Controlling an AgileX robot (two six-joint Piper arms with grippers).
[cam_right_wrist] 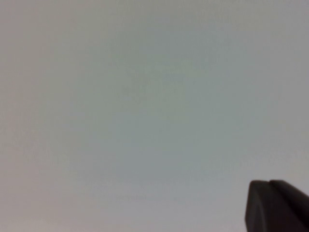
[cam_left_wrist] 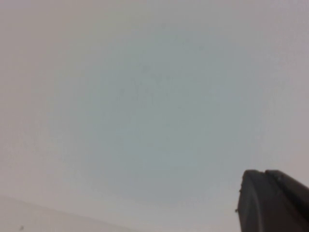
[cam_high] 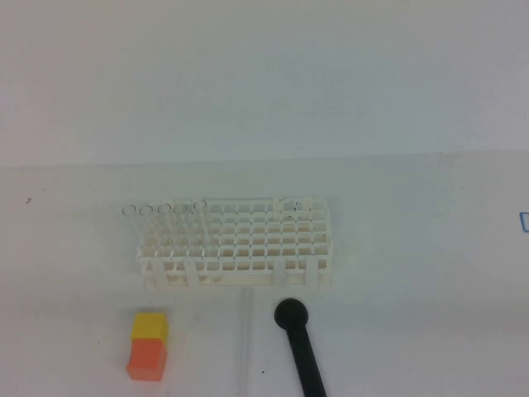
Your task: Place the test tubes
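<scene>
A white test tube rack (cam_high: 240,244) stands mid-table in the high view. Several clear test tubes (cam_high: 161,210) stand upright along its far left edge, with only their rims showing plainly. One more clear tube (cam_high: 246,331) lies on the table in front of the rack, pointing toward the near edge. Neither arm appears in the high view. In the left wrist view, a dark part of my left gripper (cam_left_wrist: 273,200) shows in one corner over bare white surface. My right gripper (cam_right_wrist: 275,205) shows the same way in the right wrist view. Neither is near a tube.
A black stick with a round head (cam_high: 292,313) lies in front of the rack, just right of the lying tube. An orange block topped with yellow (cam_high: 148,346) sits at the near left. A blue mark (cam_high: 524,221) is at the table's right edge.
</scene>
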